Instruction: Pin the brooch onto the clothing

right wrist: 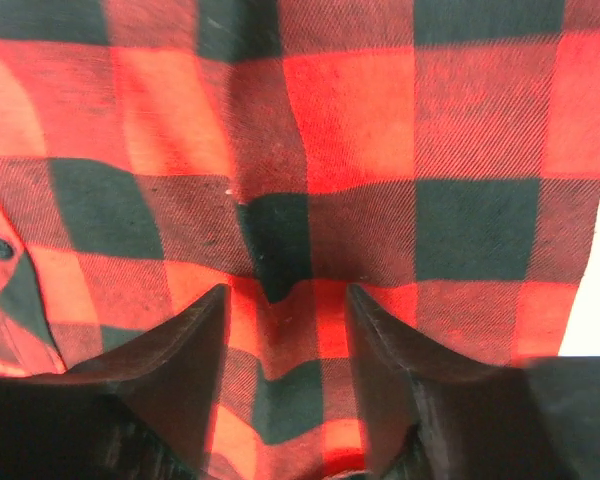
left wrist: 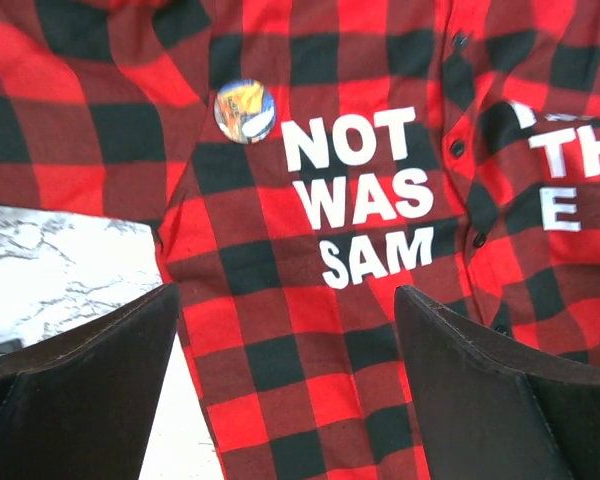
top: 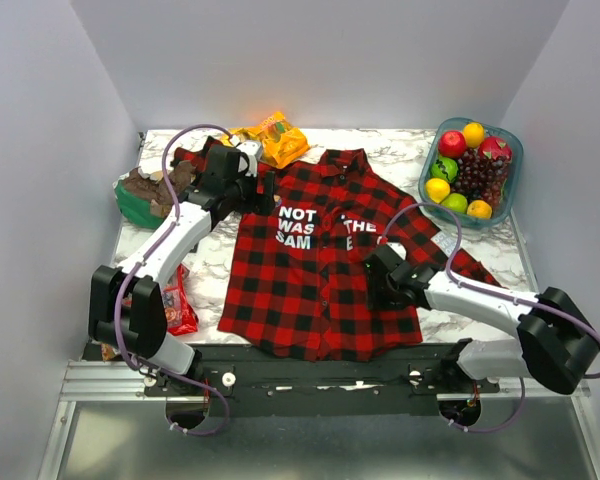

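Note:
The red and black plaid shirt (top: 320, 280) lies flat on the marble table, front up, with white letters "NOT WAS SAM" (left wrist: 365, 195) on its chest. The brooch (left wrist: 245, 110), a small round disc with a greyish, orange-streaked face, sits on the shirt just left of the letters, below the left gripper. My left gripper (top: 263, 190) hovers over the shirt's upper left chest, its jaws wide open and empty (left wrist: 285, 340). My right gripper (top: 385, 275) is at the shirt's lower right, and its fingers are closing around a raised fold of the plaid cloth (right wrist: 285, 330).
A clear container of fruit (top: 470, 170) stands at the back right. An orange snack bag (top: 275, 135) lies behind the collar. A green and brown heap (top: 145, 195) sits at the left edge. A red packet (top: 180, 300) lies beside the left arm.

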Available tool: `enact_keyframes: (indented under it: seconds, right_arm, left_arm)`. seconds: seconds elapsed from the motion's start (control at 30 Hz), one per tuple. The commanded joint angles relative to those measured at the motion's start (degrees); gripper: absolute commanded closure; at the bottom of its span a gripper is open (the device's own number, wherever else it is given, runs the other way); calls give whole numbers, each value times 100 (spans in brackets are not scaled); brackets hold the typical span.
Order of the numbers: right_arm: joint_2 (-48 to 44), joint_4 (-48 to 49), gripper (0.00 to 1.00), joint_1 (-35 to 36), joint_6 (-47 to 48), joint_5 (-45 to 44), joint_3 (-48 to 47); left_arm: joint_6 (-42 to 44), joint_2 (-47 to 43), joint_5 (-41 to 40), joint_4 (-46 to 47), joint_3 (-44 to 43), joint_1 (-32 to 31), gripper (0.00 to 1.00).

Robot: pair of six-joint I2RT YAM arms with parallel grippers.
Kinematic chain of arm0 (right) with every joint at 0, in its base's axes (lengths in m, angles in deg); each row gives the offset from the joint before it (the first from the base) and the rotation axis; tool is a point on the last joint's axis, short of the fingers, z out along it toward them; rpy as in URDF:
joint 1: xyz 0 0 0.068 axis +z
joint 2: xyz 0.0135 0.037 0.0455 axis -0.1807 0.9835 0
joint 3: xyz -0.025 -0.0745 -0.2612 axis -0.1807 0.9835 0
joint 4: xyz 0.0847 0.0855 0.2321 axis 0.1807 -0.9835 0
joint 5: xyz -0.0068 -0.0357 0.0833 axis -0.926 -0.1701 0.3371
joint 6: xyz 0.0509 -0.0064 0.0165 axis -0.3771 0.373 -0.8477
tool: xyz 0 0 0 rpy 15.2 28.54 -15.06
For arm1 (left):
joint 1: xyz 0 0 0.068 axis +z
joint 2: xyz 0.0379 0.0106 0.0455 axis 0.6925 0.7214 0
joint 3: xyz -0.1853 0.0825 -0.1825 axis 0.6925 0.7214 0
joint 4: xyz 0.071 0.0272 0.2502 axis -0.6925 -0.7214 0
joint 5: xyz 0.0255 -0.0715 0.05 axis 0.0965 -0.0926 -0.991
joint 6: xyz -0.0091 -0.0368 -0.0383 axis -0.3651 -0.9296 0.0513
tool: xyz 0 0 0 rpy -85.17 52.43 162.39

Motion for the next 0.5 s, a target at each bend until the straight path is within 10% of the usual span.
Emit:
enact_keyframes:
  seconds: [0.0,0.17,0.47]
  right_arm:
    - [187,-109,54,186,-372,-53,164]
    - [73,-249,75,484,-794,140,323]
    - [-419,-811,85,1118,-1567,299,323]
  left_arm:
    - [113,-272,-102,75,-117,13,4]
    - [192,-386,-207,14,-152,5,4]
    - [280,-386,-322,-101,-205,5,4]
